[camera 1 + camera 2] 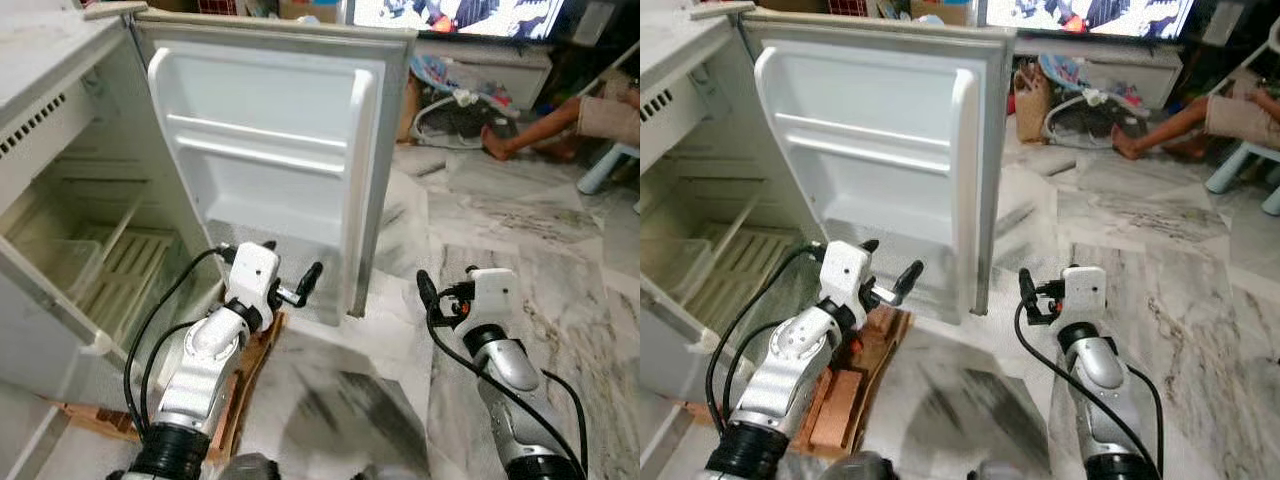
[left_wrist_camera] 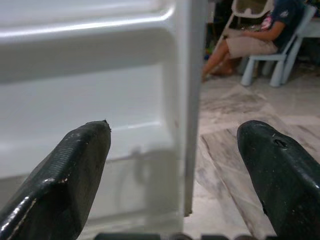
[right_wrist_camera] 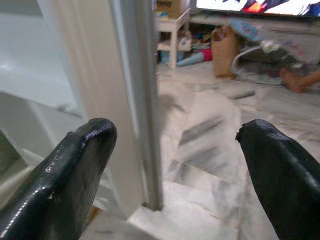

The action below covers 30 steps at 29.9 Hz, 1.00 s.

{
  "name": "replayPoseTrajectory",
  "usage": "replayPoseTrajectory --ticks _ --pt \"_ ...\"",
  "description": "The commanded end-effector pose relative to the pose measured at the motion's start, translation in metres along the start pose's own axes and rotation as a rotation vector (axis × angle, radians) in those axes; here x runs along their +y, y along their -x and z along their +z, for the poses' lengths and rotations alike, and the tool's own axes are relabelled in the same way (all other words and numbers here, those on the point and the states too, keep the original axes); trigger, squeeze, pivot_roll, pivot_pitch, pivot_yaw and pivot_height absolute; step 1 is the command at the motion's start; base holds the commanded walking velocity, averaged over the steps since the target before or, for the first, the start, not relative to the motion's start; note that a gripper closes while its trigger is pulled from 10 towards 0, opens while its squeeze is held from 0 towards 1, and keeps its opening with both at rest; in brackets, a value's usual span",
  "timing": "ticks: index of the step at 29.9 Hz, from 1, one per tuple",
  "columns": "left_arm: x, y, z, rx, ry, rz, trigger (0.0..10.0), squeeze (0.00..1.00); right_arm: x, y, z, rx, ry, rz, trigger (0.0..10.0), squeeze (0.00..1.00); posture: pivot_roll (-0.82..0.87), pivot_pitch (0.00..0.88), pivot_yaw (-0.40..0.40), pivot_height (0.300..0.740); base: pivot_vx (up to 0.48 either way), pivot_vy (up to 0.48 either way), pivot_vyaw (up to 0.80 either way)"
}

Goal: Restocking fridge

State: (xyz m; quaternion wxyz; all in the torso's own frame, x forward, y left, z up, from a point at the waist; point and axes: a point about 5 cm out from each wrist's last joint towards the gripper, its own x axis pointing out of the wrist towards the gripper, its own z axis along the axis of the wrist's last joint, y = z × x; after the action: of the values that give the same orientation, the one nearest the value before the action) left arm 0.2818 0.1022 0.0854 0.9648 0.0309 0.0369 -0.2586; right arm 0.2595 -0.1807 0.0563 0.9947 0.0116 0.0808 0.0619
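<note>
We face the small white fridge (image 1: 70,230), its white plastic door (image 1: 270,150) swung wide so the bare shelves can take stock. Our left gripper (image 1: 285,275) and right gripper (image 1: 445,290) hover before it, fingers apart, holding nothing.

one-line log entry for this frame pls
fridge door: open, shelves bare | left end effector: open, empty, near door's lower shelf | right end effector: open, empty, past door edge
</note>
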Motion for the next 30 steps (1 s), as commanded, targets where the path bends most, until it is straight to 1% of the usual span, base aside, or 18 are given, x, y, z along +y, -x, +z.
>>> replayPoseTrajectory --ticks 1,3,5,7,8,10,14,16,20,22,27,28,29,30 --pt "0.0 -0.01 0.003 0.002 -0.024 -0.018 10.0 0.0 0.001 -0.001 0.001 -0.007 0.005 -0.003 10.0 0.0 -0.07 0.031 0.007 0.74 0.439 0.0 0.0" --pt "-0.001 -0.011 0.004 0.0 -0.024 -0.022 10.0 0.0 0.001 -0.001 0.001 -0.007 0.005 -0.004 10.0 0.0 -0.07 0.031 0.007 0.74 0.439 0.0 0.0" --pt "-0.005 -0.023 0.009 -0.01 -0.041 -0.05 10.0 0.0 0.0 -0.001 0.002 -0.011 0.007 -0.009 10.0 0.0 -0.07 0.026 0.009 0.74 0.439 0.0 0.0" --pt "-0.006 -0.028 0.011 -0.015 -0.046 -0.059 10.0 0.0 -0.001 -0.001 0.002 -0.012 0.009 -0.011 10.0 0.0 -0.07 0.024 0.01 0.74 0.441 0.0 0.0" --pt "-0.008 -0.034 0.015 -0.02 -0.052 -0.074 10.0 0.0 -0.001 -0.001 0.002 -0.014 0.009 -0.015 10.0 0.0 -0.08 0.023 0.01 0.74 0.45 0.0 0.0" --pt "-0.01 -0.038 0.016 -0.023 -0.057 -0.082 10.0 0.0 -0.001 -0.001 0.002 -0.016 0.01 -0.016 10.0 0.0 -0.08 0.022 0.011 0.74 0.45 0.0 0.0" --pt "-0.012 -0.051 0.022 -0.03 -0.072 -0.094 10.0 0.0 -0.001 -0.001 0.002 -0.018 0.011 -0.021 10.0 0.0 -0.08 0.021 0.012 0.74 0.45 0.0 0.0" --pt "-0.013 -0.061 0.028 -0.038 -0.084 -0.096 10.0 0.0 -0.001 -0.001 0.002 -0.019 0.013 -0.024 10.0 0.0 -0.09 0.021 0.013 0.74 0.45 0.0 0.0" --pt "-0.013 -0.067 0.032 -0.047 -0.092 -0.098 10.0 0.0 -0.001 -0.001 0.002 -0.02 0.014 -0.027 10.0 0.0 -0.09 0.021 0.013 0.74 0.45 0.0 0.0" --pt "-0.011 -0.067 0.036 -0.061 -0.099 -0.099 10.0 0.0 -0.002 0.0 0.002 -0.022 0.017 -0.035 10.0 0.0 -0.1 0.021 0.022 0.74 0.454 0.0 0.0" --pt "-0.002 -0.056 0.029 -0.061 -0.101 -0.084 10.0 0.0 -0.002 0.001 0.001 -0.024 0.013 -0.041 10.0 0.0 -0.09 0.023 0.026 0.74 0.452 0.0 0.0" --pt "0.001 -0.049 0.024 -0.056 -0.101 -0.074 10.0 0.0 -0.002 0.001 0.001 -0.026 0.011 -0.04 10.0 0.0 -0.09 0.024 0.027 0.74 0.446 0.0 0.0" --pt "0.001 -0.049 0.024 -0.056 -0.101 -0.074 10.0 0.0 -0.002 0.001 0.001 -0.026 0.011 -0.04 10.0 0.0 -0.09 0.024 0.027 0.74 0.446 0.0 0.0" --pt "0.006 -0.037 0.018 -0.047 -0.102 -0.057 10.0 0.0 -0.002 0.001 0.002 -0.03 0.007 -0.041 10.0 0.0 -0.08 0.028 0.028 0.74 0.446 0.0 0.0"
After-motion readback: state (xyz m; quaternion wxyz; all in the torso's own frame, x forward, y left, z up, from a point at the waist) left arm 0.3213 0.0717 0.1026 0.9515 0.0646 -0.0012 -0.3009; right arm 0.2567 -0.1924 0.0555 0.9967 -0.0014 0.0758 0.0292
